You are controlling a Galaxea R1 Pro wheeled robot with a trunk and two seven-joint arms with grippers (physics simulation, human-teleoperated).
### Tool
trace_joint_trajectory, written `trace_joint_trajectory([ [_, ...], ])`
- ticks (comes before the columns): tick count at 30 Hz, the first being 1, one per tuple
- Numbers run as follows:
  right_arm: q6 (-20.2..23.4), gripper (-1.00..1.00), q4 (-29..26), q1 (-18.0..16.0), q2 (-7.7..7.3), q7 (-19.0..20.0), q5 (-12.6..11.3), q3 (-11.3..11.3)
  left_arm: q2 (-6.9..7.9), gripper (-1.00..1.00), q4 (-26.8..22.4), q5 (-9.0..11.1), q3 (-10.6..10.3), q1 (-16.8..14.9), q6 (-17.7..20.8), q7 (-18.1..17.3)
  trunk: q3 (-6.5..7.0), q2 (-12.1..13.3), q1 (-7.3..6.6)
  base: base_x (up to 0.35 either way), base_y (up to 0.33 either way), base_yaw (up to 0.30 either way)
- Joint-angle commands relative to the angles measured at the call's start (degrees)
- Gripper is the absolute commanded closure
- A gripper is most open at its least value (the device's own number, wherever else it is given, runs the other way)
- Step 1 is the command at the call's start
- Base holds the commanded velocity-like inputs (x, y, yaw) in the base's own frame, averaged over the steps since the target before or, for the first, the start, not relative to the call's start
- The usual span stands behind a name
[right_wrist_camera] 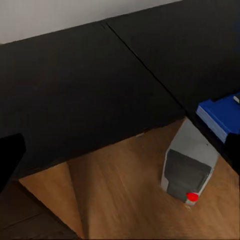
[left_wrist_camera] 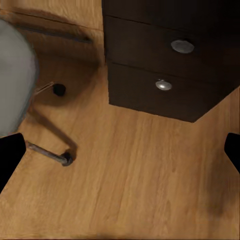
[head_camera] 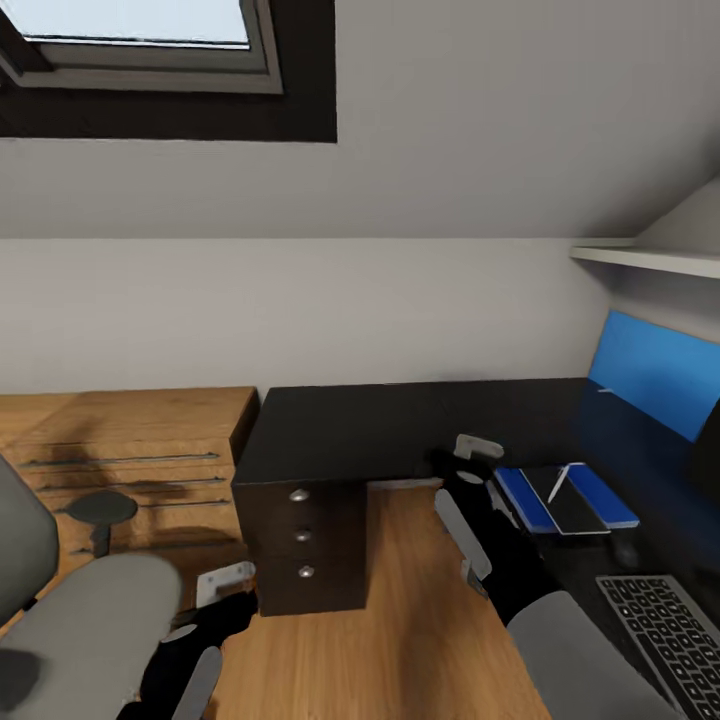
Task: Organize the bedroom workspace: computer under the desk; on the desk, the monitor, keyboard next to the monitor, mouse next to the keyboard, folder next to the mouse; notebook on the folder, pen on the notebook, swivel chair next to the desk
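Both tools spread empty; the computer (right_wrist_camera: 189,167) sits half hidden under the desk (right_wrist_camera: 90,85) edge

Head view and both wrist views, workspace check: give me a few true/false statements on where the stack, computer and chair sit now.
1. The pen lies on the notebook, which lies on the folder. True.
2. The folder is on the swivel chair. False: it lies on the desk.
3. The computer stands on the floor under the desk. True.
4. The keyboard lies on the floor. False: it is on the desk.
5. The drawer unit has three knobs. True.
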Motion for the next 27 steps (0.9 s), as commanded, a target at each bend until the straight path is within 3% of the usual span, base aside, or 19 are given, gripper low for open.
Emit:
trace_joint_trajectory([
  [1, 0.23, -1.0, -0.01, 0.06, 0.05, -0.44, -0.3, 1.02, 0.06, -1.0, 0.8, 0.5, -0.07, -0.03, -1.05, 1.05, -0.08, -0.05, -0.03, -0.334, 0.0, 0.205],
  [7, -0.65, -1.0, 2.78, 2.41, 0.59, -0.26, -0.35, 5.39, 0.26, -1.0, 6.74, 0.17, -0.03, 0.55, -7.86, 2.23, -0.13, -0.05, -0.03, -0.334, 0.0, 0.101],
  [9, -2.97, -1.0, 5.29, 3.84, 1.23, -0.17, -0.32, 7.71, 0.34, -1.0, 10.2, 0.04, 0.02, 0.75, -10.75, 2.39, -0.14, -0.05, -0.03, -0.334, 0.0, 0.031],
  [10, -8.65, -1.0, 10.15, 4.93, 1.97, -0.23, -0.34, 12.28, 0.54, -1.0, 14.45, -0.07, 0.02, 0.89, -13.53, 2.51, -0.14, -0.05, -0.03, -0.334, 0.0, 0.009],
  [13, -11.75, -1.0, 13.39, 5.18, 2.2, -0.26, -0.36, 14.57, 0.72, -1.0, 16.71, -0.09, 0.0, 0.92, -14.46, 2.64, -0.14, -0.05, -0.03, -0.333, 0.0, 0.006],
  [15, -13.59, -1.0, 15.63, 5.29, 2.39, -0.28, -0.36, 15.63, 0.82, -1.0, 18.56, -0.1, -0.01, 0.96, -15.35, 2.7, -0.14, -0.05, -0.03, -0.311, 0.0, 0.003],
  [17, -16.71, -1.0, 19.41, 5.5, 2.78, -0.23, -0.37, 16.77, 0.92, -1.0, 22.77, -0.11, -0.02, 1.01, -18.62, 2.68, -0.14, -0.05, -0.03, -0.168, 0.0, 0.002],
  [18, -20.28, -1.0, 24.6, 6.27, 3.03, 0.05, -0.37, 17.4, 0.97, -1.0, 28.58, -0.12, -0.12, 1.03, -24.7, 2.64, 0.04, 0.35, -0.25, -0.034, 0.0, 0.0],
  [24, -28.06, -1.0, 35.23, 6.95, 3.28, 1.76, -0.32, 17.68, 0.92, -1.0, 36.32, -0.18, -0.69, 1.04, -29.68, 2.64, 1.25, 2.76, -1.57, -0.015, 0.0, 0.0],
  [27, -34.87, -1.0, 42.95, 7.07, 3.89, 4.6, -0.3, 17.77, 0.91, -1.0, 39.94, -0.2, -1.33, 1.04, -31.88, 2.58, 2.0, 3.96, -2.23, -0.004, 0.0, 0.0],
])
